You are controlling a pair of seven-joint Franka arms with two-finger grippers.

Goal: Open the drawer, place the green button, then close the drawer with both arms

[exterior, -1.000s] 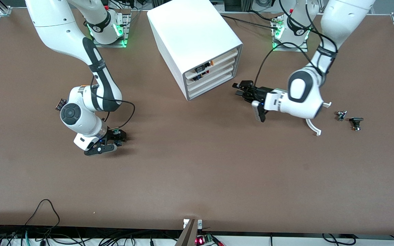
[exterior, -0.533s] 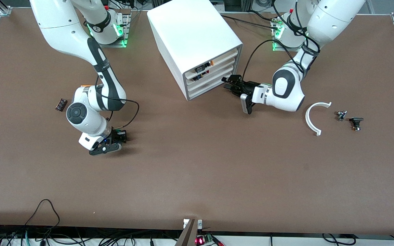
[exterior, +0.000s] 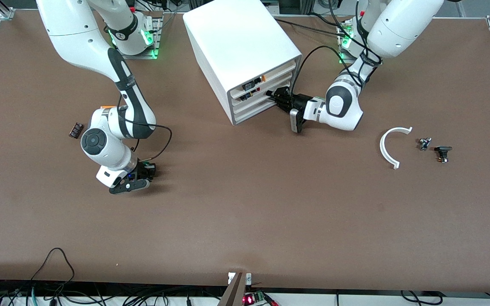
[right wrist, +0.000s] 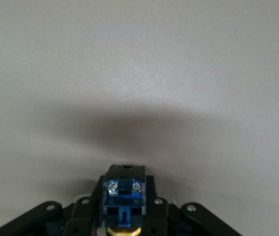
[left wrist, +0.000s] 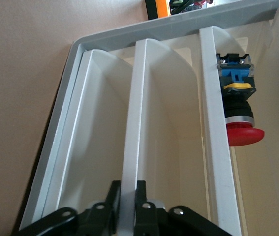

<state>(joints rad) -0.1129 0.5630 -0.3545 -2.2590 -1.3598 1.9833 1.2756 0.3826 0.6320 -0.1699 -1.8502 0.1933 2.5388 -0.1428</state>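
Note:
The white cabinet (exterior: pixel 236 42) stands at the middle back with all four drawers pushed in. My left gripper (exterior: pixel 273 94) is at its front. In the left wrist view it (left wrist: pixel 127 188) is shut on a thin white drawer front lip (left wrist: pixel 138 118). That lip is just under the drawer holding a red-capped button, and one more lip lies between it and the table. My right gripper (exterior: pixel 144 171) is low over the table toward the right arm's end, shut on the button (right wrist: pixel 124 199). Only the button's blue base with two screws shows; its green cap is hidden.
A red-capped button (left wrist: pixel 238 115) lies in an upper drawer. A white curved piece (exterior: pixel 390 146) and two small dark parts (exterior: pixel 424 143) (exterior: pixel 442 152) lie toward the left arm's end. A small black part (exterior: pixel 75 129) lies beside the right arm.
My left gripper has moved from over the table to the cabinet front and now grips a drawer lip. The right gripper has hardly moved and has just closed on the button.

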